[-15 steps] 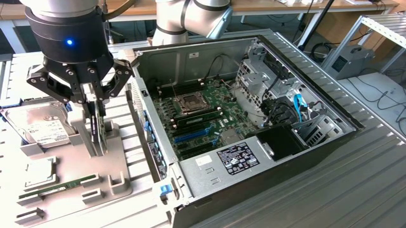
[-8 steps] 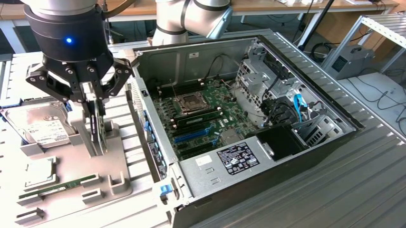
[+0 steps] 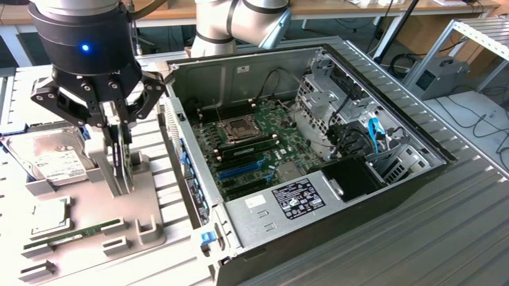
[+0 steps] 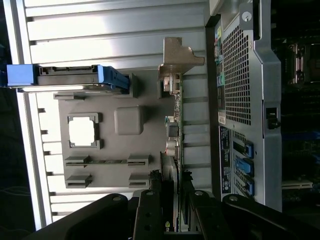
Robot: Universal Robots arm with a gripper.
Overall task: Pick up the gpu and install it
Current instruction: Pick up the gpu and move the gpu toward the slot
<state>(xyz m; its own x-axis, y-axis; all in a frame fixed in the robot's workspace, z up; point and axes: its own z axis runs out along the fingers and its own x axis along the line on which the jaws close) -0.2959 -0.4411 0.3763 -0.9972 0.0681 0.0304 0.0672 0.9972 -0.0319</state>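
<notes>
While the card sits in its stand, install hasn't started

Status, exterior view: graphics card (image 3: 119, 158) stands on edge, upright, between grey uprights (image 3: 99, 170) on the tray (image 3: 95, 205). Tray lies at 9 o'clock of the computer case (image 3: 238, 74). Claw (image 3: 115, 125) is down over the card's top edge, astride it. Wrist view agrees: card runs edge-on straight into the claw, with its metal bracket (image 4: 179, 55) at the end away from it.

Claw state: cannot tell whether it's clamped on the card or just parked around it with clearance. Neither view settles contact.

Done, by my read:
- approach and alignment over the card, looks square to it

Done or not, can't say:
- the grab

Left:
- lift: card's lower edge looks seated between the uprights, so I judge it hasn't left the tray
- carry across to the case
- seating: blue slots (image 3: 238, 170) on the mainboard (image 3: 263, 140), around 6 o'clock of the processor socket (image 3: 238, 128), look bare, no card in them

Other parts sit on the tray: hard drive (image 3: 52, 158) at 9 o'clock of the card, memory stick (image 3: 75, 234) at 7 o'clock

Call it early days: pick stage at best, everything on the case side open
</notes>
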